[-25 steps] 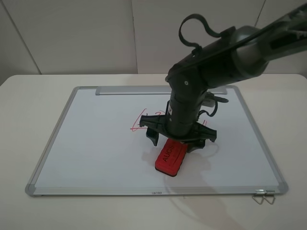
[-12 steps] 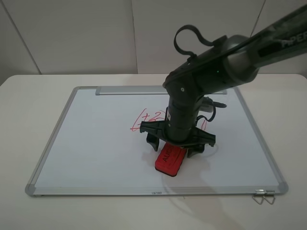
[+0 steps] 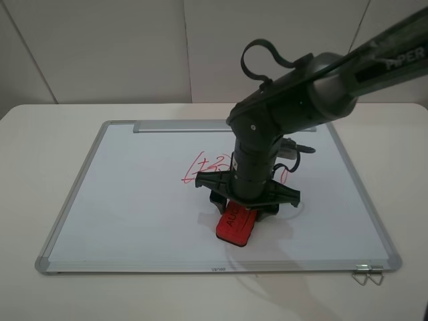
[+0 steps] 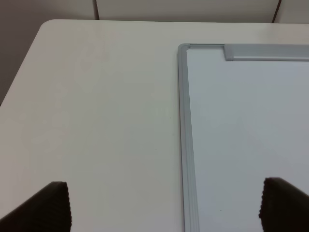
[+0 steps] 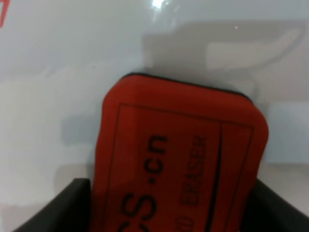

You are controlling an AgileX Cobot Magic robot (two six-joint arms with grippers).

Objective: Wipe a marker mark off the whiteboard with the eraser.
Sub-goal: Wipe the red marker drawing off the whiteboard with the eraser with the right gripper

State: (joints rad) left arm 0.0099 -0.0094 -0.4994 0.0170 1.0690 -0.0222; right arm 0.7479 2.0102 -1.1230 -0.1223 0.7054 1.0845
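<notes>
The red eraser (image 3: 235,227) lies flat on the whiteboard (image 3: 134,200), near its front edge, black lettering up. My right gripper (image 3: 242,206) stands straight down over the eraser's far end, one finger pressed to each long side, shut on it. In the right wrist view the eraser (image 5: 178,159) fills the space between the dark fingers (image 5: 72,208). The red marker mark (image 3: 204,167) sits just behind the gripper, its right part hidden by the arm. My left gripper (image 4: 166,205) hangs open over the table beside the whiteboard's (image 4: 241,121) left frame.
A second red scribble (image 3: 284,175) peeks out on the right of the arm. The silver tray strip (image 3: 180,126) runs along the board's far edge. A wire clip (image 3: 366,273) lies at the front right corner. White table (image 3: 40,134) surrounds the board.
My right gripper has sunk lower over the eraser and its fingers have drawn in from wide apart onto the eraser's sides. The eraser stays in place.
</notes>
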